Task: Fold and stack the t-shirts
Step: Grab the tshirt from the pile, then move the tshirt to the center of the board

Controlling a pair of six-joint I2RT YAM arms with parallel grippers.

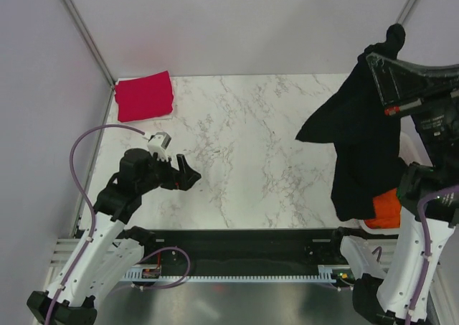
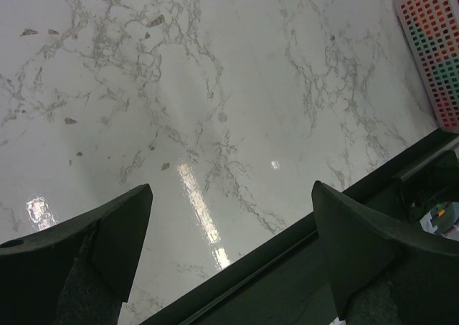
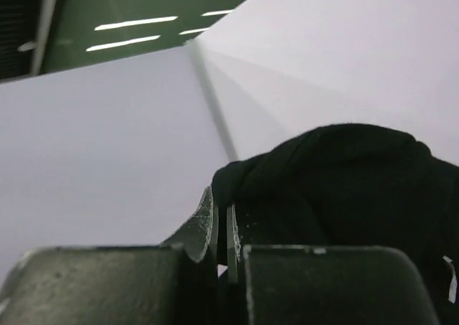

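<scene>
High above the desk's right edge, toward the near right corner: black t-shirt, dangling from the right end effector. Jaws clamped tight on a small bunched fold of the dark cloth. Hangs with long axis up and down, gathered top at the grip, loose lower end pointing down over the white basket and the orange t-shirt inside it. Spreads one flap leftward over the marble. Cannot tell whether touching the orange cloth or merely overlapping it from above.

At the far left corner: red t-shirt, lying folded flat, well apart from the rest.

Low over the desk's left half, toward the near edge: left end effector, jaws spread wide, holding nothing.

Likely trouble, judged from this pose: a slip out of so small a pinch during any quick swing, with a drop back into the basket or past the right edge; a snag on the orange t-shirt, dragging it out too; a crumpled landing from a single-point hold, with no clean hem for the left end effector to catch.
</scene>
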